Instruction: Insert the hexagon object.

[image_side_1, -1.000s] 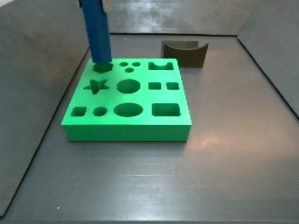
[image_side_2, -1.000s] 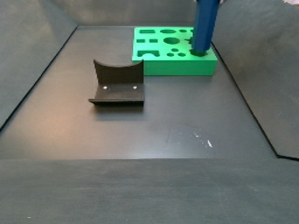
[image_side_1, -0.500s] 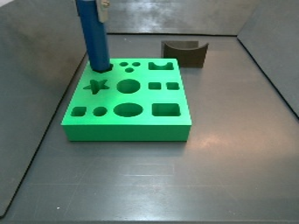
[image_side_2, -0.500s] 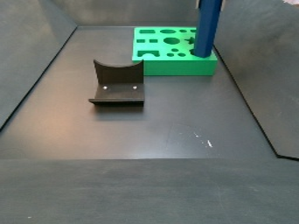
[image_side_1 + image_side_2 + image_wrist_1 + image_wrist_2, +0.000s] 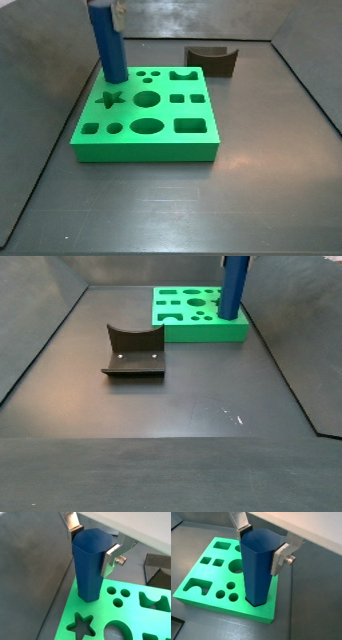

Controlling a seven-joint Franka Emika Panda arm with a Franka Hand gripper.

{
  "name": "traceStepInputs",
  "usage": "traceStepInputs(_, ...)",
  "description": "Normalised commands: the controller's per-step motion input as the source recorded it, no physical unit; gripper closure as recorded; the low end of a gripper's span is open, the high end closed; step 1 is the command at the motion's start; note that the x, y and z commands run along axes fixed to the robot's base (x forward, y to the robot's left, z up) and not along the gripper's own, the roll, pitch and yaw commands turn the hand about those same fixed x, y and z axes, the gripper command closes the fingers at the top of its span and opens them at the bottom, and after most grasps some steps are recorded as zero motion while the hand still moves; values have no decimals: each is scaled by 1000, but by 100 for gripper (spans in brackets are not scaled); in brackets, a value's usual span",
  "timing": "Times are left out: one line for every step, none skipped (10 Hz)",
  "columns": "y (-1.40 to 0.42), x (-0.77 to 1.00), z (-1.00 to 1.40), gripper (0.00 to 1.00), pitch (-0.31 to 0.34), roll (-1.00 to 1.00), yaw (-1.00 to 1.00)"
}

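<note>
The hexagon object (image 5: 108, 45) is a long blue faceted rod, held upright. My gripper (image 5: 93, 543) is shut on its top end; silver fingers (image 5: 278, 556) press two opposite faces in both wrist views. The rod's lower end (image 5: 90, 596) meets the far left corner of the flat green block (image 5: 147, 120), where its foot hides the hole under it. The rod also shows in a side view (image 5: 233, 286) at the block's right end (image 5: 201, 331). The block has star, round, oval and square holes.
The dark brown block with a curved notch (image 5: 211, 60) sits behind the green block, and shows nearer the middle of the floor in a side view (image 5: 134, 351). Grey metal walls (image 5: 40, 60) ring the floor (image 5: 187, 396).
The rod has moved down to the hole in the block's far left corner; the gripper stays shut on it. Nothing else moved.
</note>
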Motion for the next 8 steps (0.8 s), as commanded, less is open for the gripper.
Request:
traceStepInputs(0, 194, -623, 100, -30, 0, 0)
traceStepInputs(94, 0, -534, 100, -74, 0, 54)
traceStepInputs(31, 0, -491, 100, -57, 73, 160)
traceStepInputs(9, 23, -440, 100, 0, 133, 109)
traceStepInputs(31, 34, -483, 100, 0, 70, 49)
traceStepInputs(0, -3, -343, 100, -29, -110, 0)
traceStepInputs(0, 0, -57, 100, 0, -67, 0)
traceStepInputs(0, 0, 0, 100, 0, 0, 0)
